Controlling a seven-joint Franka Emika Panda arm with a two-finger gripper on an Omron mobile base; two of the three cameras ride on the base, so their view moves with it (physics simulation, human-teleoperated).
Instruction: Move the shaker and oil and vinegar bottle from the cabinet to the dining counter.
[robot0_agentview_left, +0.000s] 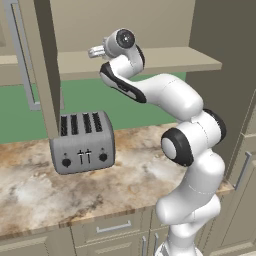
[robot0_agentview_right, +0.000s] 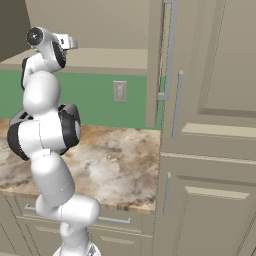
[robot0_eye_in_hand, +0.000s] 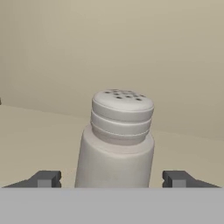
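Note:
The shaker (robot0_eye_in_hand: 117, 140), a white cylinder with a ribbed, perforated cap, stands upright on the beige shelf of the cabinet (robot0_eye_in_hand: 30, 135). My gripper (robot0_eye_in_hand: 111, 179) is open and straddles it, with a gap between each dark fingertip (robot0_eye_in_hand: 43, 178) and the shaker's sides. From the base cameras, my hand (robot0_agentview_left: 97, 51) reaches in over the cabinet shelf (robot0_agentview_left: 165, 59), and the gripper (robot0_agentview_right: 67, 42) points into the cabinet (robot0_agentview_right: 110, 57). The oil and vinegar bottle and the dining counter are out of view.
A silver toaster (robot0_agentview_left: 82, 145) sits on the marbled worktop (robot0_agentview_left: 125, 175) below the shelf, in front of a green backsplash (robot0_agentview_left: 100, 97). The open cabinet door (robot0_agentview_left: 42, 65) hangs at the left. Tall beige cabinets (robot0_agentview_right: 210, 100) close off the right side.

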